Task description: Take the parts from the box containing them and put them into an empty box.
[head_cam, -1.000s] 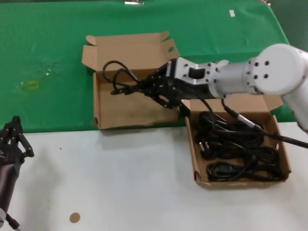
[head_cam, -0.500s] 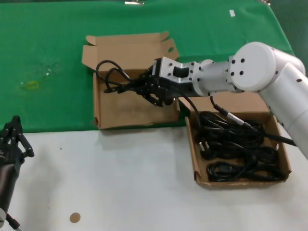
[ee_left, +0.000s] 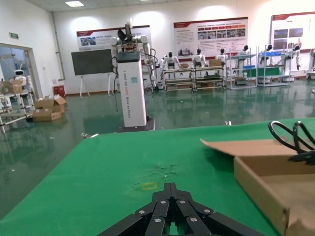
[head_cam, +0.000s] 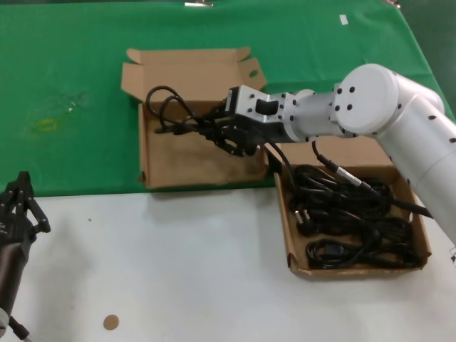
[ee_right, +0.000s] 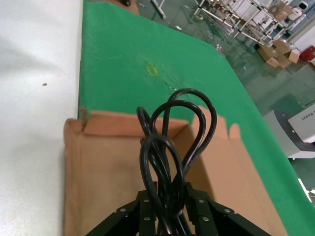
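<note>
Right tool (head_cam: 214, 132) clamping cable (ee_right: 170, 147) over empty box (head_cam: 185, 167)

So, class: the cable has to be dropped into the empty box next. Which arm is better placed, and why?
The right. Its gripper is shut on the looped cable and hangs right over the empty box. The left gripper sits parked at the left side of the table, holding nothing.

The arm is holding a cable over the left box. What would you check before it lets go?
1. Right gripper shut on the cable: ok.
2. Cable loops over the empty box, not outside it: ok.
3. Box floor beneath is bare: ok.
4. Cable free of the full box: cannot tell, the arm hides its tail.
5. Left gripper parked at the left side of the table, out of the way: ok.
</note>
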